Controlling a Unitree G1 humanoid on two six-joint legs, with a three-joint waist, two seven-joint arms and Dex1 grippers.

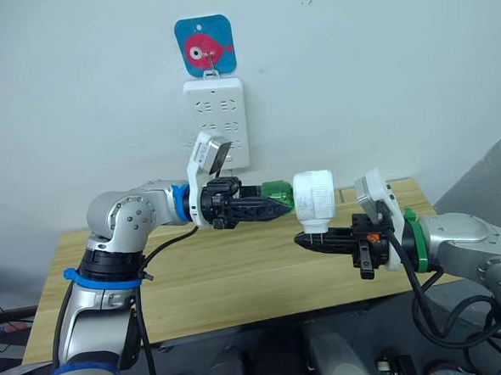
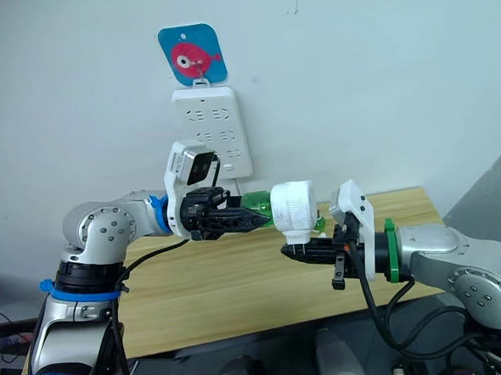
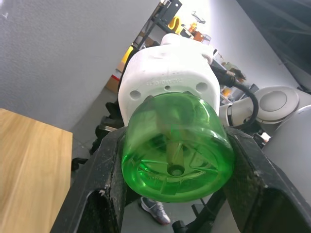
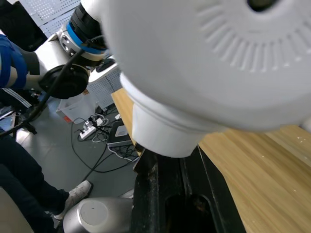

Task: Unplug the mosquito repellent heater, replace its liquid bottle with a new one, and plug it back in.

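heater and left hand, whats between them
The green liquid bottle, clamped in the left hand and seated in the mosquito repellent heater, per the left eye view.

Neck of green bottle [image 1: 278, 192] hidden inside mosquito repellent heater [image 1: 314, 195]; joint between them visible in both eye views. Bottle body partly covered by left gripper fingers. In left wrist view, bottle base blocks most of heater underside; embossed lettering on heater too small to read. Right gripper [image 1: 309, 239] holds heater's lower plug part; plug prongs visible above fingers. Right wrist view: heater cut off by top and right edges, vent hole partly cropped. Power strip [image 1: 217, 121] lower edge hidden behind left wrist camera. Person's shoe [image 4: 73, 193] and leg cut off at frame edge.
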